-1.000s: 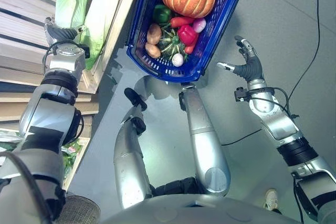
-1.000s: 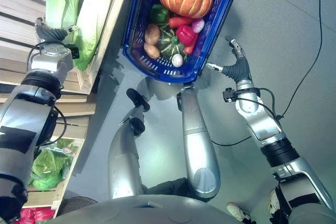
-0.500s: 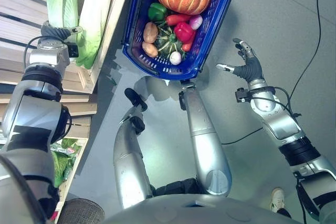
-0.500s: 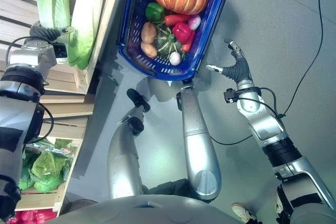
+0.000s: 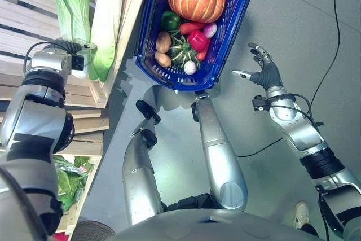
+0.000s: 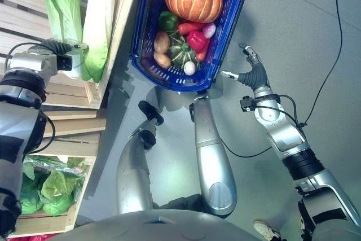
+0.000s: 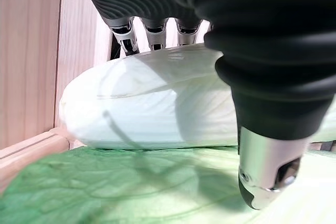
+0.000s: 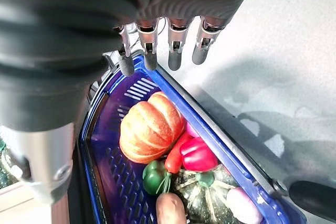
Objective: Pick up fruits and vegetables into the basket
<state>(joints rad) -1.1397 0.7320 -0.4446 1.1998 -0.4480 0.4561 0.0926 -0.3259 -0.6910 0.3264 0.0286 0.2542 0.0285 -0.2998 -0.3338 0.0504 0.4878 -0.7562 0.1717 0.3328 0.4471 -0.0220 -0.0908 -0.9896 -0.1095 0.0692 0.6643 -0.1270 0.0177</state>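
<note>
Cabbage was what my left hand (image 5: 72, 47) reached for: the greener napa cabbage lay on the wooden shelf (image 5: 25, 4) at nine o'clock of the blue basket (image 5: 151, 32), a paler one beside it. My fingers (image 7: 125, 31) reached over its white end with the thumb apart, not yet closed round it. Long and smooth, it might have rolled or tipped from a shallow grip. My right hand (image 5: 263, 71) hung spread at four o'clock of the basket, holding nothing, so the basket could slide unchecked.
</note>
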